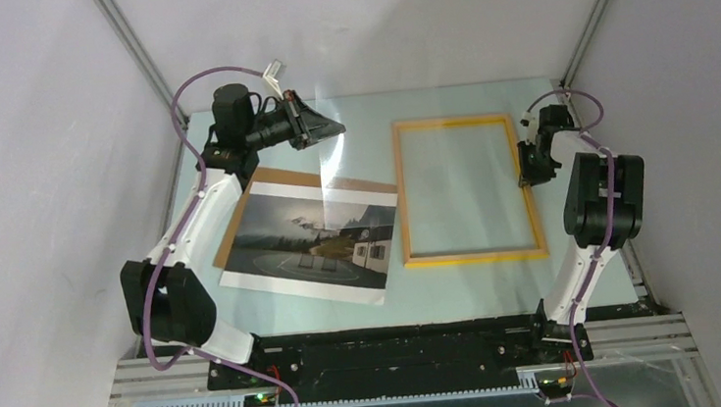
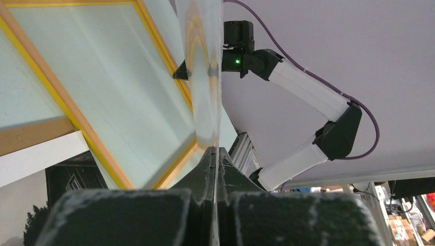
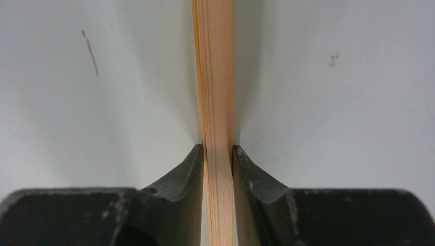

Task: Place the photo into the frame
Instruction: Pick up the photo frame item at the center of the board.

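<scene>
1 yellow-orange frame [image 1: 473, 257], thin wood; photo [image 1: 310, 239] dark misty landscape, white house.

Photo [image 1: 311, 242] on backing board [image 1: 272, 179], left of frame [image 1: 474, 256].
</scene>
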Controlling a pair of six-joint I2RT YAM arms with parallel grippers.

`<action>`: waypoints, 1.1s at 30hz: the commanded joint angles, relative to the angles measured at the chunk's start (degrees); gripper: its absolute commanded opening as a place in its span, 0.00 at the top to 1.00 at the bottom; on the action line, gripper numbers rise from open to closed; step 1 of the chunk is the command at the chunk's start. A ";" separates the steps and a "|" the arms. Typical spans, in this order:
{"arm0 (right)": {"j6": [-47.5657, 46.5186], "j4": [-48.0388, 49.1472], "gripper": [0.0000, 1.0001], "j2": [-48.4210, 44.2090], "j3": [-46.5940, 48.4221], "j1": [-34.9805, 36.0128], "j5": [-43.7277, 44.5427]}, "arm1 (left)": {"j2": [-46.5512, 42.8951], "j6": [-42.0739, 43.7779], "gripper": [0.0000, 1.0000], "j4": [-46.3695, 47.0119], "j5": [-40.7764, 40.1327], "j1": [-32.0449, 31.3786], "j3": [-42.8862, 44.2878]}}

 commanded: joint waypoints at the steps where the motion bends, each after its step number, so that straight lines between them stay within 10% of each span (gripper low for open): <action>1: 2.88 -0.84 0.89 -1.61 -2.57 1.93 0.83 | -0.20 0.74 1.00 3.54 -0.69 0.69 1.11; 21: 6.92 0.64 0.89 -4.98 -5.43 9.26 -1.08 | 5.23 -0.15 1.00 8.43 -0.45 0.67 -1.05; 33: 9.08 0.61 0.47 -8.80 -5.43 2.87 -7.15 | 13.32 -11.08 1.00 22.20 -1.17 -2.64 -2.92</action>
